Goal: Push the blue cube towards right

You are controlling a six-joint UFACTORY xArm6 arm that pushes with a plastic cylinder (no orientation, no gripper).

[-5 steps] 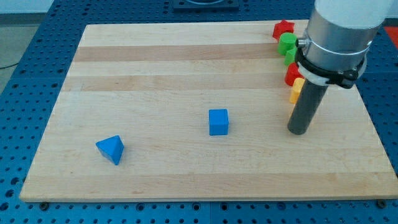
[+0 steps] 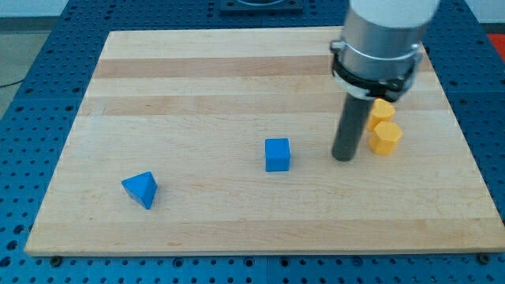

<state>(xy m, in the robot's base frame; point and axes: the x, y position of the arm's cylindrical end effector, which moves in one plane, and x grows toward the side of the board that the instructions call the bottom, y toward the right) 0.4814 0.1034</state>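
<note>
The blue cube (image 2: 277,155) sits on the wooden board (image 2: 197,87) a little right of its middle, toward the view's bottom. My tip (image 2: 343,158) rests on the board to the right of the cube, about a cube's width and a half away, not touching it. The arm's grey body hides the board's top right part.
A blue triangular block (image 2: 141,189) lies at the bottom left. Two yellow blocks (image 2: 384,128) sit just right of my tip, one behind the other. The board's right edge is beyond them. The red and green blocks are hidden behind the arm.
My tip has moved left, toward the blue cube, and slightly up the view. The arm now hides the red and green blocks and uncovers the two yellow ones. The blue cube has not moved.
</note>
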